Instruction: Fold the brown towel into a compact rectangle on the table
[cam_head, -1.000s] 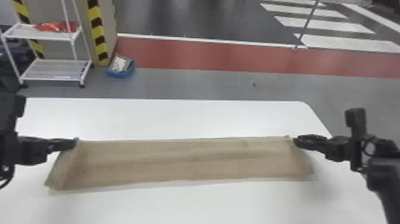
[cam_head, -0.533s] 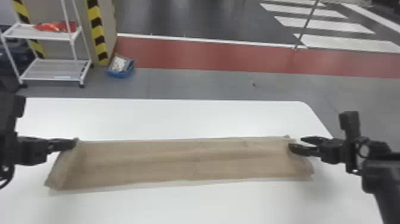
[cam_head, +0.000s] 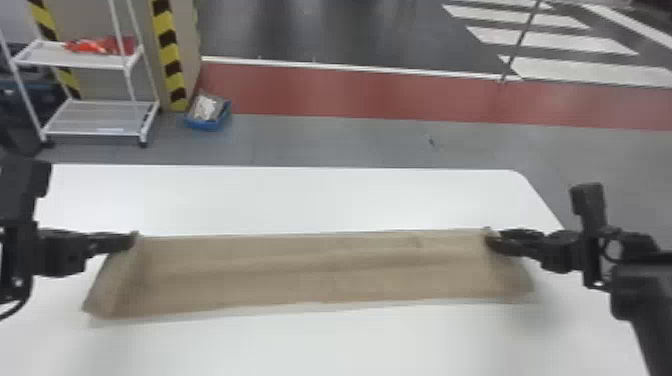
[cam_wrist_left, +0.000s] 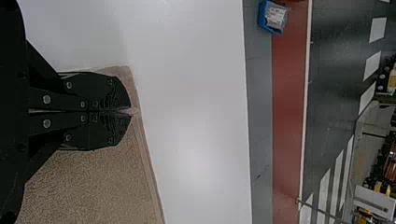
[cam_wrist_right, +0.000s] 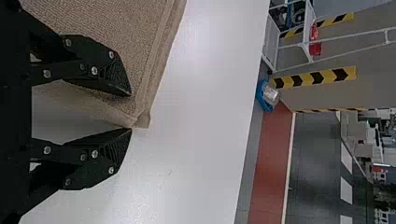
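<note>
Right black two-finger gripper (cam_wrist_right: 131, 112): fingers spread, far corner of brown, textured cloth towel (cam_head: 320, 272) between them, not clamped. Shifted slightly inward over the corner since 1.0 s ago; likely lining up a grasp. Left black gripper (cam_wrist_left: 131, 111): pinching opposite far corner. Towel lies as a long strip across white table (cam_head: 330, 200); compact fold remains, I judge.

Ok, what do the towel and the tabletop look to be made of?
The towel: woven cloth, probably cotton, matt and slightly rough, going by the fine pebbly texture and the stitched-looking hem along its edge. The tabletop: a smooth, hard white surface, perhaps laminate or plastic, with a soft sheen where light spreads on it; the core underneath can't be told.
</note>
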